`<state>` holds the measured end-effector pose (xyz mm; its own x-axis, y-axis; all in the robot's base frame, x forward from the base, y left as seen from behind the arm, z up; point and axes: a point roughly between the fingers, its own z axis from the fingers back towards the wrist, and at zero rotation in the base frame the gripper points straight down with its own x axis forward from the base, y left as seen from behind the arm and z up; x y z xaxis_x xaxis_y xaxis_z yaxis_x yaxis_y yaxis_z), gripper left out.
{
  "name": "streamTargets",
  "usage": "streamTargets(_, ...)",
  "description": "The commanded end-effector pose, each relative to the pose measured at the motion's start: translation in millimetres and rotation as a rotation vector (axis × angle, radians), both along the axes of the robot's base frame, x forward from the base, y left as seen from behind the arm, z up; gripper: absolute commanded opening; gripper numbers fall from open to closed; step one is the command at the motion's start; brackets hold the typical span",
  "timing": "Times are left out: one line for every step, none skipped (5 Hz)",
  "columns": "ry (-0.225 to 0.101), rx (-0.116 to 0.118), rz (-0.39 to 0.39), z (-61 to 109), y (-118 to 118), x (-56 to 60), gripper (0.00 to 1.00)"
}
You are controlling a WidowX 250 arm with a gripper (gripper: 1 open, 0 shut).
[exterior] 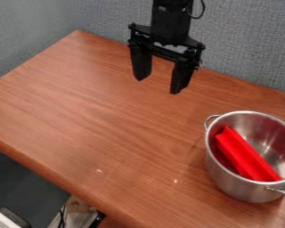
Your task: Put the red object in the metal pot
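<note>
- We see the red object (245, 153) lying inside the metal pot (248, 183), slanted across the bowl with one end up near the far-left rim and the other down toward the near-right wall.
- It rests that way, we judge, because it is about as long as the pot is wide, so it cannot lie flat on the bottom and leans on the wall instead.
- The pot stands upright on the tabletop (97, 116) at the near-right corner, with one small handle showing at its lower right edge; nothing else touches it.
- Our claw (163, 77) hangs over the far side of the tabletop, well apart from the pot, pointing straight down.
- Its two dark fingers (140, 64) are spread wide with clear space between them, and we can see wood grain through the gap, so it has hold of nothing.
- We take the spread, empty claw parked away from the pot as a sign that the placing step is finished: there is no reason to hover near a pot that already holds its load.
- Judging by how things lie, the task looks complete, since the red piece sits wholly within the rim.
- The only risk we can name is a nudge to the pot near the tabletop edge, which could tip the leaning bar out.
- The rest of the tabletop is bare wood.
</note>
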<state>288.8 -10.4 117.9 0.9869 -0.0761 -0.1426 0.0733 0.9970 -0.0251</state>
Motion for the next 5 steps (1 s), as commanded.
streamTargets(-0.025,-0.009,-0.001,7.7,-1.9,0.8,1.00)
streamTargets(-0.027,-0.010,-0.001,8.5,-2.0,0.6,1.00)
streamTargets(-0.028,-0.011,-0.001,9.2,-2.1,0.4,1.00)
streamTargets(-0.030,-0.012,-0.002,9.8,-2.1,0.3,1.00)
streamTargets(-0.031,-0.012,-0.002,10.5,-2.1,0.1,1.00)
